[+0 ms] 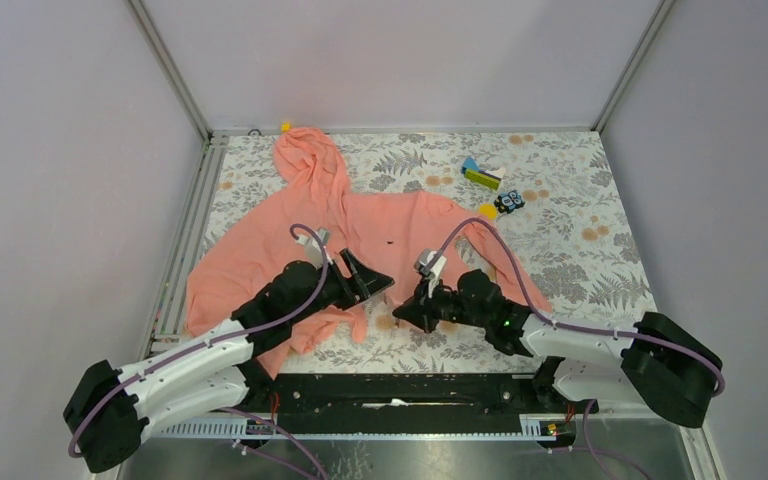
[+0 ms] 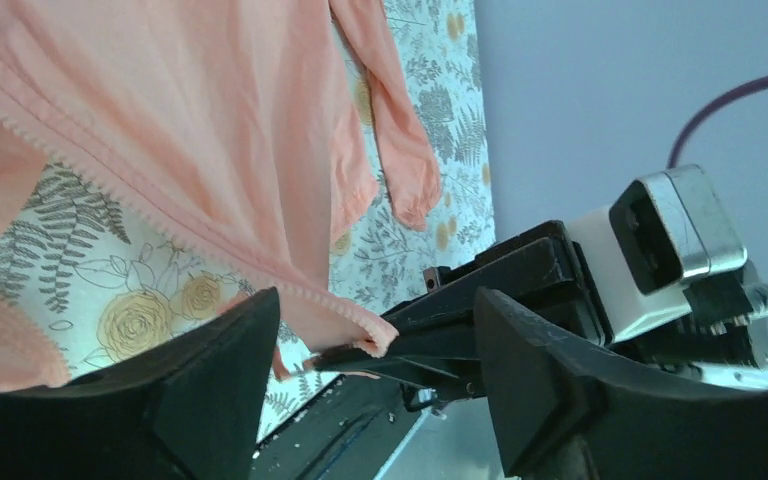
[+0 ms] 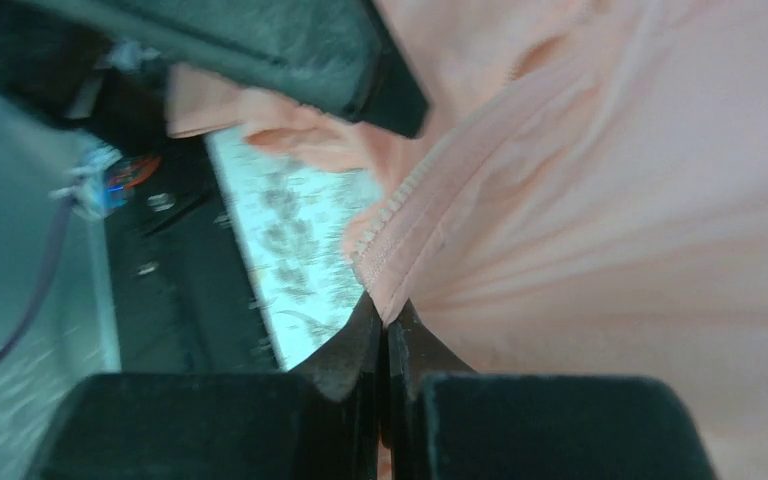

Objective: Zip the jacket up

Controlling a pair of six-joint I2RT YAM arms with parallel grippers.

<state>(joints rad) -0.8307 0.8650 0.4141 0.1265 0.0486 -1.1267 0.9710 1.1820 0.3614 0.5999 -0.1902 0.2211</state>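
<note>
Salmon-pink jacket (image 1: 380, 225) — unzipped, rumpled.

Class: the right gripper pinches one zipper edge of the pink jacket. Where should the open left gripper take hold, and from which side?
Probably the same zipper edge of the jacket, near its held corner, coming from the gap between the fronts with the left gripper astride it. The cloth hangs raised from the right gripper, so that edge offers a lip, level with the corner the right gripper holds.

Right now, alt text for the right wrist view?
The right gripper is shut on the zipper edge of the salmon-pink jacket, which fills the right of the frame. The floral-print table shows at left.
</note>
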